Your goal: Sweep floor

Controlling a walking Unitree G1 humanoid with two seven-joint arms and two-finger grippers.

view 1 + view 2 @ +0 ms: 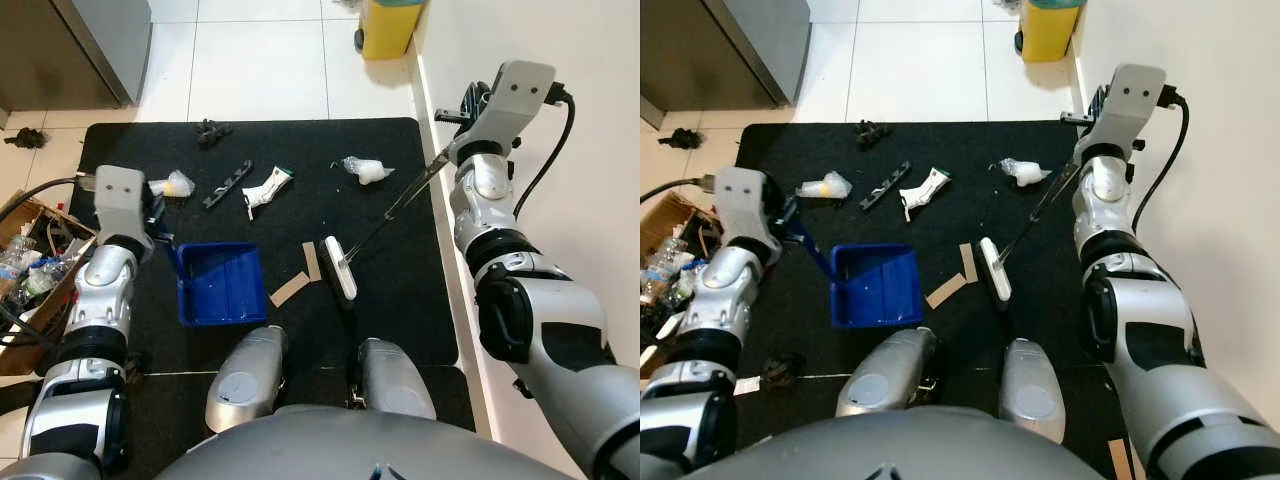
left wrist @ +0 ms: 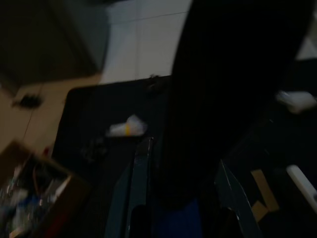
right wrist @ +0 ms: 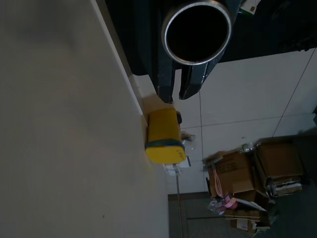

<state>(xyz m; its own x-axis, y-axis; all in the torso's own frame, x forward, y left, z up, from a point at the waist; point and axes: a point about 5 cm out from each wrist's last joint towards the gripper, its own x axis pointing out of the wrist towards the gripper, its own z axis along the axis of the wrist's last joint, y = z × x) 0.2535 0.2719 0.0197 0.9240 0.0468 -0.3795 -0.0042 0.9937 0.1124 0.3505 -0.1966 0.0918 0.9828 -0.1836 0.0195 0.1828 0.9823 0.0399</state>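
Standing here watching and honestly the sweeping has barely got going. The black mat (image 1: 400, 300) carries pretty much all the mess. Near its far edge there's a crumpled plastic wrapper (image 1: 364, 170) towards the right, a white torn packet (image 1: 266, 187) and a dark strip (image 1: 227, 184) around the middle, another wrapper with a yellow bit (image 1: 173, 184) over by the left edge, and a small black clump (image 1: 211, 130) right at the far edge. Two cardboard scraps (image 1: 297, 280) lie near the middle, just beside the broom head.

The right gripper (image 1: 470, 105) is up by the wall at the mat's right edge, holding the top of the broom (image 1: 385, 220); its thin handle slants down to the white broom head (image 1: 339, 268) resting mid-mat. In the right wrist view the handle's round end sits between the dark jaws, so I'd call those clenched on it. The left gripper (image 1: 152, 215) is at the left edge holding the handle of the blue dustpan (image 1: 220, 283), which sits flat on the mat just left of the scraps. That wrist view is too dark to tell how the jaws stand.

The dustpan looks empty, nothing swept in yet. So: tools in hand, pan placed, all the litter left to gather. The cardboard bits look like the closest first target. There's also a dark bit (image 1: 26, 137) off the mat on the tiles, far left.
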